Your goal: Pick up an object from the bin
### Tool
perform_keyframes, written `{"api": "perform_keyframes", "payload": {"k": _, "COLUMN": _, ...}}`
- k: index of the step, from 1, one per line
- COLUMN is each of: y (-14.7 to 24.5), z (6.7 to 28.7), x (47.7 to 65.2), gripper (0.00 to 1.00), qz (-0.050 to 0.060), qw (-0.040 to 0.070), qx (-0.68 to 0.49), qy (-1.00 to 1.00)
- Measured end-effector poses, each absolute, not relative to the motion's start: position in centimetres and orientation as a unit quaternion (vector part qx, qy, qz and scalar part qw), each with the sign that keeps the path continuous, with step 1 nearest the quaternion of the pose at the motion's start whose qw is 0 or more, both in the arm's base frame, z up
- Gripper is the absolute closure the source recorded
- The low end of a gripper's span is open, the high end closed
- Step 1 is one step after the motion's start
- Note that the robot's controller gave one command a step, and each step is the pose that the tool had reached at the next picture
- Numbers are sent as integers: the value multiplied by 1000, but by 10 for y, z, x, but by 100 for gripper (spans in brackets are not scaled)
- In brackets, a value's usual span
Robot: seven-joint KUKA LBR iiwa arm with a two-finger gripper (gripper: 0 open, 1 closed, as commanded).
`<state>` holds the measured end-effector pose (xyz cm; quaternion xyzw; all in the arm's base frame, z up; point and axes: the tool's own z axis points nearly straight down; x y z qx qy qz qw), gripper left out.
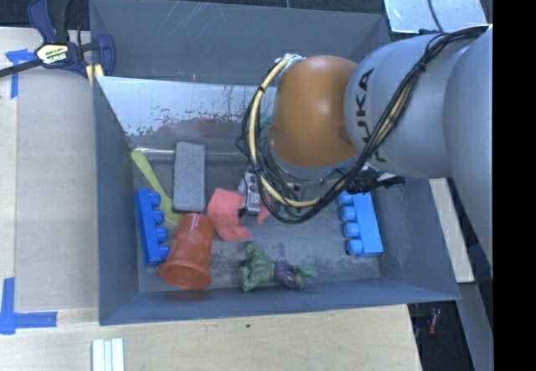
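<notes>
My gripper (250, 198) reaches down in the middle of the bin, mostly hidden under the arm's wrist. Its tip is at the right edge of a pink crumpled thing (224, 212) and seems to touch it. An orange-red cup (189, 250) lies on its side just left of the pink thing. A green toy figure (255, 269) lies below the gripper near the bin's front wall, with a small purple piece (291, 275) beside it.
A grey block (189, 175) and a yellow-green strip (149, 178) lie at the left. A blue toy brick (151, 228) sits by the left wall. Another blue brick (360, 224) lies right of the gripper. The arm covers the bin's right back part.
</notes>
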<state>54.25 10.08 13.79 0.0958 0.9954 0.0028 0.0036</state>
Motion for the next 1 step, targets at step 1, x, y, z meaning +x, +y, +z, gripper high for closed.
{"api": "perform_keyframes", "payload": {"k": 1, "y": 58, "z": 213, "x": 518, "gripper": 100, "qz": 2, "qw": 2, "qx": 76, "qy": 997}}
